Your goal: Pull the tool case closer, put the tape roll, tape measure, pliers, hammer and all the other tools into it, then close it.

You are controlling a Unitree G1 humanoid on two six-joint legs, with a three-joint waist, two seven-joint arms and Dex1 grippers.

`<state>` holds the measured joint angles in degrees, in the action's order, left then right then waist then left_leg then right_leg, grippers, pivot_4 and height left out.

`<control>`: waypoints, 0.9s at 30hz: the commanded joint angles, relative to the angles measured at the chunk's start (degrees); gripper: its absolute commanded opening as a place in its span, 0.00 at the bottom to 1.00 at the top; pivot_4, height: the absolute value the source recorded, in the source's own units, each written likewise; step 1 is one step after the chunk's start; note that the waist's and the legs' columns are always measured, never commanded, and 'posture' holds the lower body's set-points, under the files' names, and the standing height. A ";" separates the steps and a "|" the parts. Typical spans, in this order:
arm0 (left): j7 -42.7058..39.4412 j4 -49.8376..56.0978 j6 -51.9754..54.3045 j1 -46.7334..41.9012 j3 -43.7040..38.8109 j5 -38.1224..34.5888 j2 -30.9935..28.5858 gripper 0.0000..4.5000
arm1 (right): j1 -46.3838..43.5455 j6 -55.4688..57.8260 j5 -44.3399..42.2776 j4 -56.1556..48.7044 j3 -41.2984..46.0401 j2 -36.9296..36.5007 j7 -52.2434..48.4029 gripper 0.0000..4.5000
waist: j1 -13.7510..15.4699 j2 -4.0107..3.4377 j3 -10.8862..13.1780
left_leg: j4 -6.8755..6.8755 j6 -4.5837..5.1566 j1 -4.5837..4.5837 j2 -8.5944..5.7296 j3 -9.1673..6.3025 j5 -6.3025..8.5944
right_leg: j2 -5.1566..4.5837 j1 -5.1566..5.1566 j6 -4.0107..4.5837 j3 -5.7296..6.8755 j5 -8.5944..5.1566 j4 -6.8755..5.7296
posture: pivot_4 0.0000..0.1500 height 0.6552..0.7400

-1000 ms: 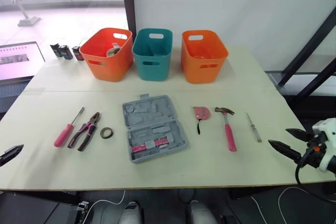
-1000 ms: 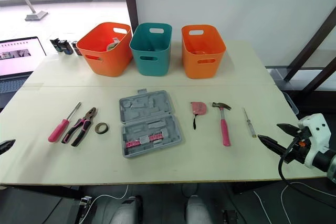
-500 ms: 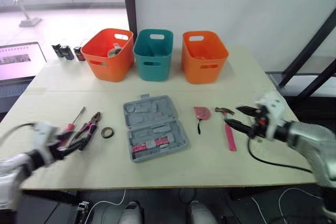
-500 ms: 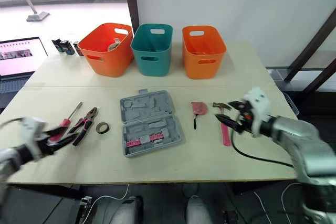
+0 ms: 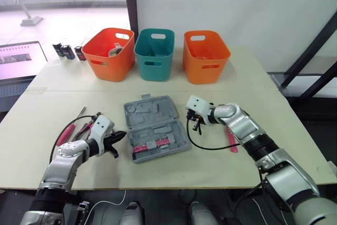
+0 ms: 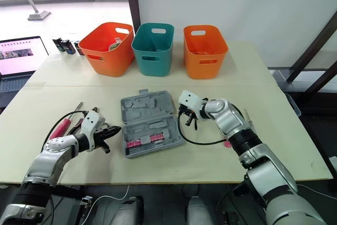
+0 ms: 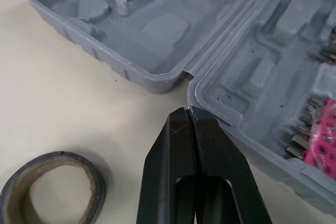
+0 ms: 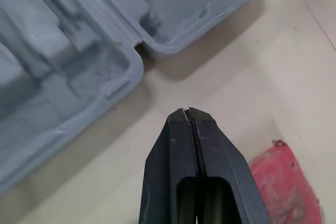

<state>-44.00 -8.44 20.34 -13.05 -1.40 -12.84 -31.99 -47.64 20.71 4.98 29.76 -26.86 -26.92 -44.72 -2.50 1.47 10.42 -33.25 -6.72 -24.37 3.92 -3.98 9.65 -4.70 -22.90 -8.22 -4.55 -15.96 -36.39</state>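
The open case (image 5: 152, 127) lies mid-table (image 5: 210, 163), with the left gripper (image 7: 188, 114) at its 9 o'clock and the right gripper (image 8: 188, 112) at its 3 o'clock. Both have their jaws pressed together, close to the case's rim. The tape roll (image 7: 58, 157) lies beside the left gripper, and three bins (image 5: 154, 55) stand at 12 o'clock before a white wall (image 5: 221, 3).

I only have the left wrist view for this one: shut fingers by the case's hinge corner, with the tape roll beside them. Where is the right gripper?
Observer: The right gripper is at the opposite side of the tool case, also near the hinge, with its fingers shut.
Operator: Is it holding anything?
Observer: No. The tape measure lies on the table right beside its fingers, not between them.
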 commanded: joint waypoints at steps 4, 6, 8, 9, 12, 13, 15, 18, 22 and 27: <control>0.50 -0.61 -1.08 -0.81 -0.14 1.20 -0.56 0.00 | -4.26 -6.29 4.20 8.90 -0.20 4.96 -0.81 0.00 | -0.19 -0.01 0.01 | 0.00 0.00 0.01 0.00 -0.01 0.00 | 0.00 0.00 0.00 0.00 0.00 -0.03 | 1.00 1.00; 0.71 -1.12 -0.81 -0.71 -0.33 1.56 -0.82 0.00 | -5.24 -7.79 5.90 11.86 -0.82 6.40 -0.69 0.00 | -0.19 -0.01 0.01 | 0.01 -0.01 0.03 0.00 -0.01 0.00 | 0.01 -0.01 0.00 0.00 0.00 -0.08 | 1.00 1.00; 0.50 -1.46 -0.83 -0.60 0.10 2.20 -1.34 0.00 | -6.12 -8.97 6.94 14.20 -0.77 7.50 -0.58 0.00 | -0.13 -0.02 0.01 | 0.00 -0.03 0.04 0.00 -0.02 -0.02 | 0.01 -0.02 -0.01 0.00 0.00 -0.15 | 1.00 1.00; 0.11 -1.81 -1.22 -0.63 0.70 2.67 -1.53 0.00 | -6.68 -9.63 7.43 15.38 -0.72 8.04 -0.50 0.00 | -0.13 -0.02 0.01 | 0.00 -0.04 0.04 0.00 -0.02 -0.02 | 0.01 -0.03 -0.01 0.01 0.00 -0.17 | 1.00 1.00; -0.48 -4.78 -2.49 -2.73 3.86 5.05 -0.64 0.00 | -8.27 -11.51 8.86 18.50 -1.25 10.29 -1.34 0.00 | -0.04 -0.02 0.01 | 0.00 -0.06 0.05 0.00 -0.03 -0.03 | 0.01 -0.03 -0.01 0.01 -0.01 -0.21 | 1.00 1.00; -0.63 -5.48 -2.88 -3.20 4.51 5.59 -0.41 0.00 | -8.52 -12.02 9.36 19.11 -1.42 10.72 -1.65 0.00 | 0.02 -0.02 0.01 | 0.00 -0.08 0.06 0.00 -0.03 -0.05 | 0.01 -0.03 -0.01 0.01 -0.01 -0.23 | 1.00 1.00; -1.24 -6.30 -3.55 -4.07 6.06 6.54 0.08 0.00 | -8.56 -12.68 10.43 19.17 -1.89 11.47 -2.49 0.00 | -0.03 -0.03 0.00 | 0.00 -0.11 0.09 0.00 -0.04 -0.06 | 0.01 -0.02 -0.01 0.02 -0.01 -0.29 | 1.00 1.00; -2.04 -7.14 -4.38 -5.26 7.53 7.67 0.83 0.00 | -7.90 -12.64 11.41 17.76 -2.13 11.91 -4.24 0.00 | 0.13 -0.05 -0.01 | 0.00 -0.11 0.14 -0.02 -0.05 -0.06 | 0.01 -0.01 -0.05 0.02 -0.04 -0.46 | 1.00 1.00; -5.52 -6.60 -5.44 -5.99 9.89 8.37 1.35 0.00 | -4.28 -8.47 11.71 10.24 -1.84 10.32 -7.45 0.00 | 0.17 -0.08 -0.02 | -0.01 -0.12 0.24 -0.03 -0.09 -0.07 | 0.01 0.01 -0.10 0.03 -0.10 -0.68 | 1.00 1.00; -10.42 -3.12 -7.09 -2.77 12.04 8.89 -0.03 0.00 | 4.95 2.07 11.66 -8.77 -1.78 4.54 -12.86 0.00 | 0.39 -0.12 -0.05 | 0.01 -0.12 0.24 -0.05 -0.10 -0.05 | 0.00 0.04 -0.16 0.03 -0.16 -0.66 | 1.00 1.00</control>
<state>-51.56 -13.60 14.49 -17.22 6.48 -4.15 -33.03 -44.82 19.90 17.21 27.37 -27.62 -22.41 -54.58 -2.10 1.35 10.37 -33.23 -6.84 -24.12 3.88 -4.08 9.60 -4.70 -22.86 -8.37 -4.52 -16.13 -37.06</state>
